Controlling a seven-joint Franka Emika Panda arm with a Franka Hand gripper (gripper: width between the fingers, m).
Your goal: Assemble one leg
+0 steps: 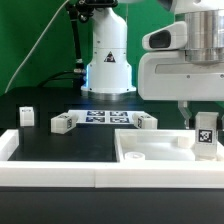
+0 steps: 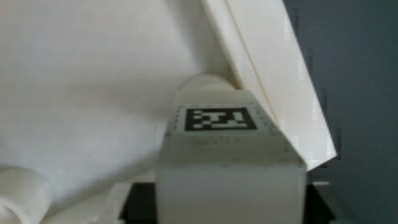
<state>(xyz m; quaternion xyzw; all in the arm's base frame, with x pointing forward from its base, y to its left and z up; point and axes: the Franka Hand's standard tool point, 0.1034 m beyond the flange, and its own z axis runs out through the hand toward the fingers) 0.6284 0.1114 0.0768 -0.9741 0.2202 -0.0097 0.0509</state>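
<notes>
My gripper (image 1: 203,124) is shut on the leg (image 1: 206,136), a short white block with a black-and-white tag on its face. I hold it upright over the right end of the large flat white panel (image 1: 150,152), near the panel's edge. In the wrist view the leg (image 2: 221,150) fills the middle between my dark fingers (image 2: 143,203), its tag facing the camera, with the white panel (image 2: 89,90) below and the panel's edge beside the leg. I cannot tell whether the leg touches the panel.
Three more white legs lie on the black table: one at the exterior view's left (image 1: 27,116), two (image 1: 65,123) (image 1: 146,122) either side of the marker board (image 1: 100,118). The robot base (image 1: 108,60) stands behind. A white rim (image 1: 60,172) borders the front.
</notes>
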